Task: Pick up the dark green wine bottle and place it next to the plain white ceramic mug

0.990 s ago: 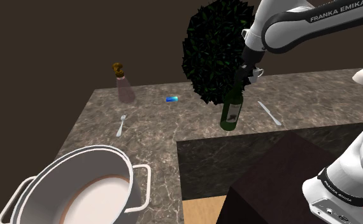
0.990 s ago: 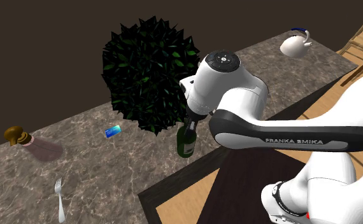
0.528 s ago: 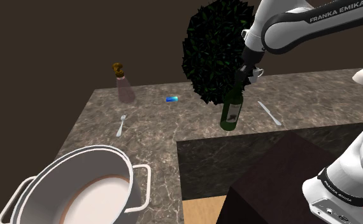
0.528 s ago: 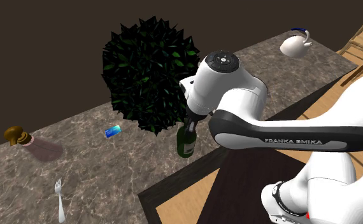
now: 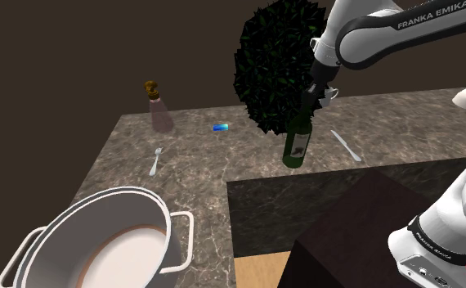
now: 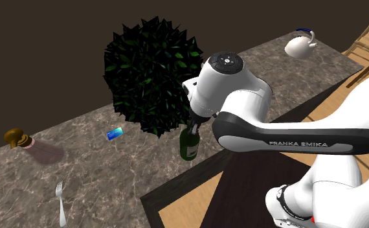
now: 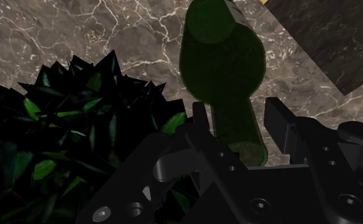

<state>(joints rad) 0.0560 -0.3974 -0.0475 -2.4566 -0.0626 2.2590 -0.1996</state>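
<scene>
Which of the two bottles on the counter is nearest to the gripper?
The dark green bottle, right at the gripper, beside the bush. The pinkish bottle with a brown stopper is far off.

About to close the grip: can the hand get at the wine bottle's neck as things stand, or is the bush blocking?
Probably yes. The hand is open, with the neck of the green bottle between its fingers; the leafy plant crowds one finger from outside, not the gap.

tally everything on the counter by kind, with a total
Wine bottle: 1
Cutlery: 2, fork and long utensil
Pot: 1
Plant: 1
Teapot: 1
Mug: 1
Blue item: 1
Brown-topped container: 1
Total: 9
</scene>
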